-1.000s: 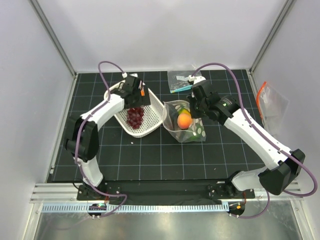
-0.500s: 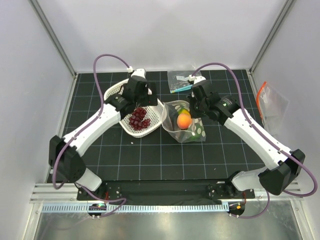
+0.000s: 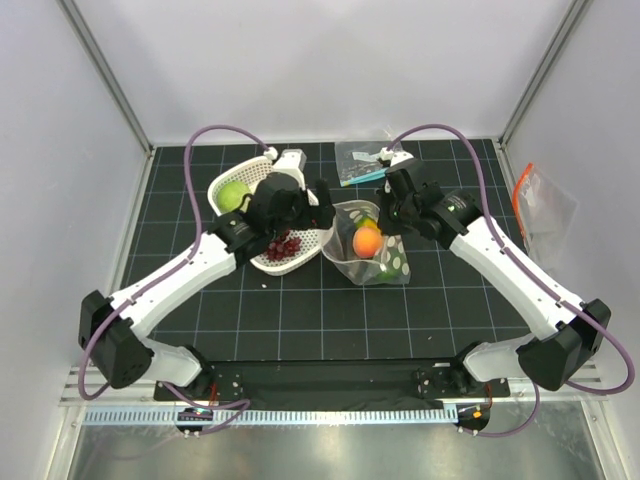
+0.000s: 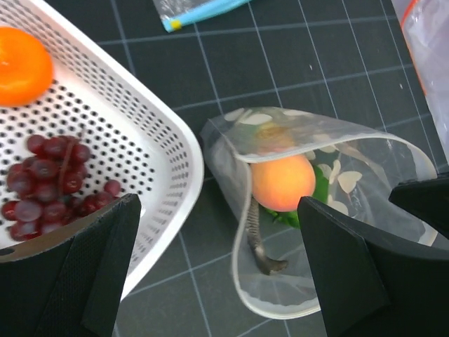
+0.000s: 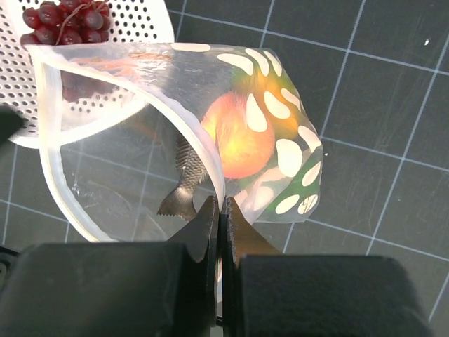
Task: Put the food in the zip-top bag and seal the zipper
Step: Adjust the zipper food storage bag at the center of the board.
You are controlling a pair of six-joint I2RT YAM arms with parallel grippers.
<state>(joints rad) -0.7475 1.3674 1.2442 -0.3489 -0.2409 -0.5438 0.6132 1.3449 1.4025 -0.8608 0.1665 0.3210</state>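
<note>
The white-dotted zip-top bag (image 3: 362, 250) lies right of the white basket (image 3: 292, 267) with its mouth held open. It holds an orange-peach fruit (image 3: 368, 241), a dark green piece (image 3: 396, 267) and a grey scaly piece (image 5: 181, 184). My right gripper (image 3: 388, 222) is shut on the bag's mouth edge, the zipper (image 5: 210, 165). My left gripper (image 3: 318, 208) is open and empty, over the gap between basket and bag. Purple grapes (image 3: 283, 243), a pale green fruit (image 3: 233, 195) and an orange (image 4: 21, 67) lie in the basket.
A small clear bag with a teal strip (image 3: 362, 160) lies behind the dotted bag. A clear bag with an orange strip (image 3: 540, 205) lies at the right wall. The basket's rim (image 4: 184, 151) is close beside the bag's mouth (image 4: 242, 210).
The grapes, bunched under my left gripper a second ago, still lie bunched in the basket. My left gripper has moved right toward the bag's mouth. The right arm has barely moved.
</note>
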